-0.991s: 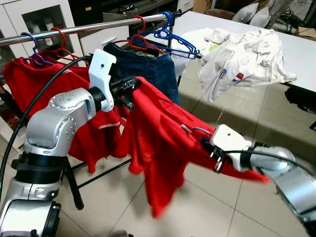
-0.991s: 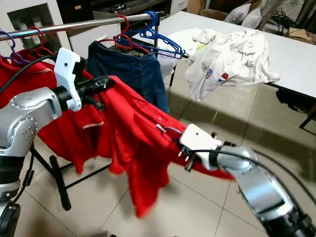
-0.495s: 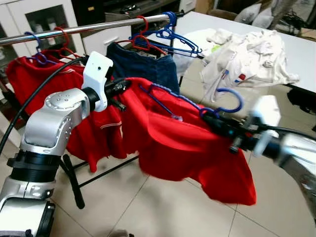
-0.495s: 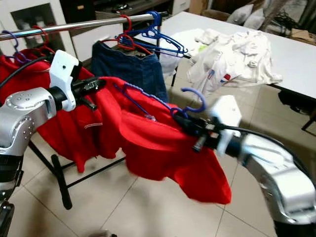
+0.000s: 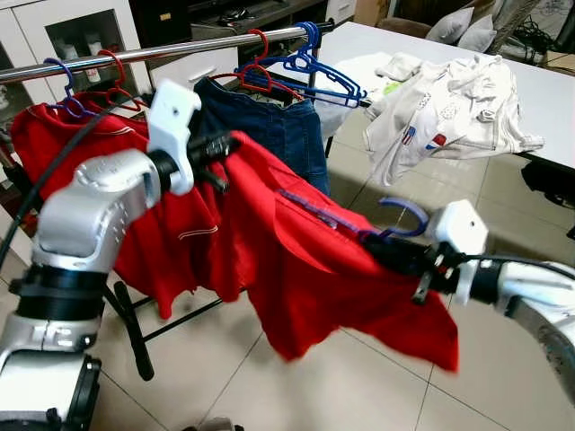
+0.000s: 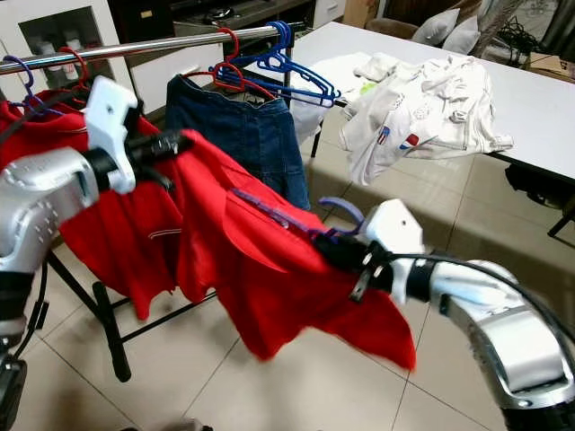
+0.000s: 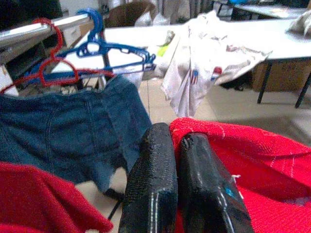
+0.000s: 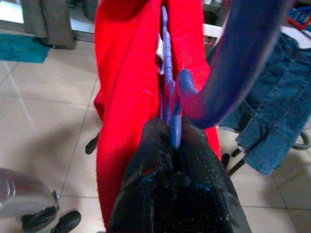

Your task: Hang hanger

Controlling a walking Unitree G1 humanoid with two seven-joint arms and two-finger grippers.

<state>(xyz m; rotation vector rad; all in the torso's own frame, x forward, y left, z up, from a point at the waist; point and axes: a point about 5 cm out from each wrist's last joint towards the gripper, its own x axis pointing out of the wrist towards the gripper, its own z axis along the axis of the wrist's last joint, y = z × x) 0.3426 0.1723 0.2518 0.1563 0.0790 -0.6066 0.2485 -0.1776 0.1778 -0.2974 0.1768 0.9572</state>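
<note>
A red shirt (image 5: 305,260) hangs on a purple-blue hanger (image 5: 328,214) stretched between my two grippers, below and in front of the steel rail (image 5: 180,49). My left gripper (image 5: 220,146) is shut on the shirt's upper shoulder; its fingers (image 7: 150,184) pinch red cloth. My right gripper (image 5: 373,249) is shut on the hanger's neck just under the hook (image 5: 406,213), which points up. In the right wrist view the fingers (image 8: 150,160) clamp the hanger's neck (image 8: 174,131), with the hook (image 8: 243,58) above them.
The rail carries red garments (image 5: 54,135) at the left, blue jeans (image 5: 283,126), and empty blue hangers (image 5: 305,65). A white table (image 5: 548,99) with white clothes (image 5: 449,99) stands at the right. The rack's black legs (image 5: 135,332) stand on the tiled floor.
My right gripper has risen and then dipped a little with the hanger, so the hook sits higher than at first. My left gripper has stayed at about the same height. The shirt now slopes less steeply than at first.
</note>
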